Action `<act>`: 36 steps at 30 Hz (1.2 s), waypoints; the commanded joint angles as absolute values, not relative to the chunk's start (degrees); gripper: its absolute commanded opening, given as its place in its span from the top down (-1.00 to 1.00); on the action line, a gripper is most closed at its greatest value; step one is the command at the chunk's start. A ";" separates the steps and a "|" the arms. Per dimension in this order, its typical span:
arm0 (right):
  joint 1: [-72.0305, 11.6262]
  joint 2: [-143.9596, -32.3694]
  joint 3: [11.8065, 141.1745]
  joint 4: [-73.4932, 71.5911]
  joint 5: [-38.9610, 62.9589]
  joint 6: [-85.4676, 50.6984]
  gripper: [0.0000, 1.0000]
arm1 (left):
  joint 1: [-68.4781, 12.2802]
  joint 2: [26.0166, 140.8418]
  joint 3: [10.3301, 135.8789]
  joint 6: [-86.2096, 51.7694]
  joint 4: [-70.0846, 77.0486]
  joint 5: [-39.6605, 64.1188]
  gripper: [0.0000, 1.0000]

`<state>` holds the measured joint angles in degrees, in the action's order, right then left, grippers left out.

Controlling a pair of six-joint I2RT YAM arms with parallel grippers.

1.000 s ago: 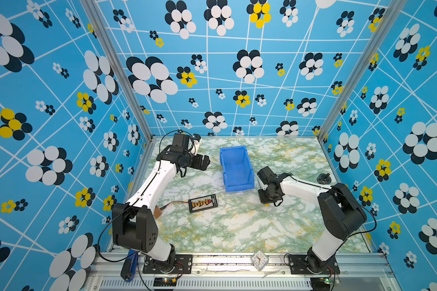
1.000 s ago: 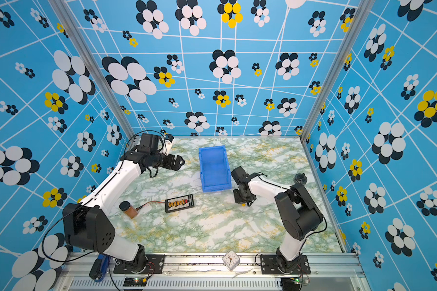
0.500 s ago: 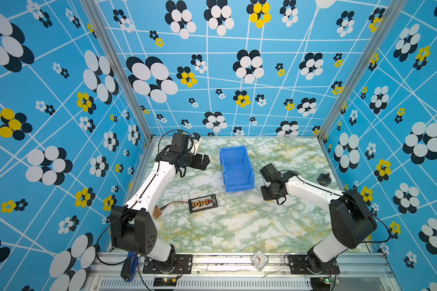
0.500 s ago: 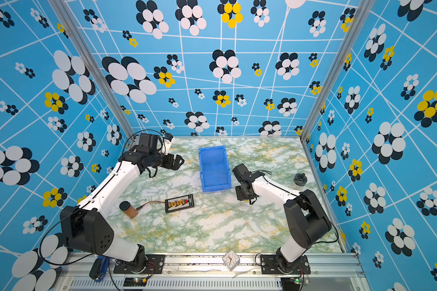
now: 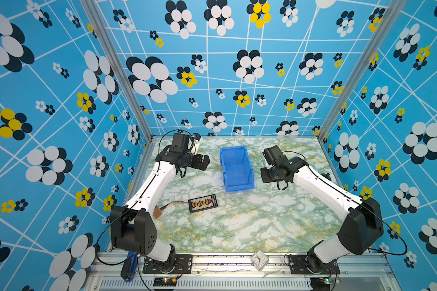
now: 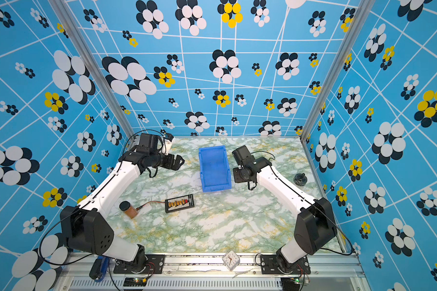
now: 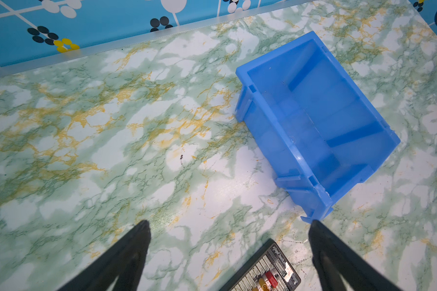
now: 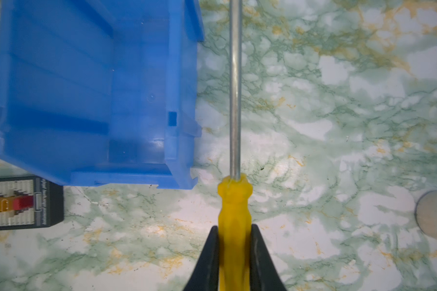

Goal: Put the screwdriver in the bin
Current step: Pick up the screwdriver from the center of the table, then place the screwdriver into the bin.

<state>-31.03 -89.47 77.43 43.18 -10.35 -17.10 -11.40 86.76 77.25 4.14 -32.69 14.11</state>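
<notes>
**Screwdriver clamped in the right gripper, just off the bin's 3 o'clock wall**

Start with the table (image 5: 237, 226). Most of the near half is bare marble, from the centre to the 6 o'clock rail. The bin (image 5: 223, 166) sits toward 12 o'clock with its top open, nothing inside and its low lip facing 6. A strip of table shows between it and the far wall. There's clear floor on both its long sides, wider at 9 than at 3.

The board (image 5: 202, 203) lies at the bin's 7 o'clock, apart from it, with its wire running out toward 9. The jar (image 6: 129, 209) lies at the end of that wire, tucked by the left arm. The knob (image 6: 300, 179) is out at 3 o'clock near the side wall, and the clock (image 5: 259, 260) is on the front rail.

Now the screwdriver (image 8: 235, 209). It's outside the bin, at its 3 o'clock side. The shaft (image 8: 235, 88) runs alongside the bin wall, close but not touching, with the tip toward 12.

The right gripper (image 8: 234, 228) has both fingers pressed tight on the yellow handle, gripping it low down so the collar and shaft stick out ahead.

The left gripper (image 7: 229, 224) hangs at the bin's 9 o'clock with its jaws spread wide, holding nothing.
</notes>
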 commanded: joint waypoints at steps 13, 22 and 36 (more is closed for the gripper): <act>-37.38 -100.14 91.08 43.34 -3.73 -15.25 0.64 | -12.21 84.82 77.64 5.47 -32.62 13.18 -0.99; -38.50 -107.48 94.21 40.03 -0.98 -16.45 0.64 | -12.30 84.34 77.25 5.10 -32.56 13.77 -0.98; -38.67 -116.73 98.93 39.51 -1.34 -16.21 0.65 | -12.39 83.85 77.19 5.09 -32.70 14.35 -0.98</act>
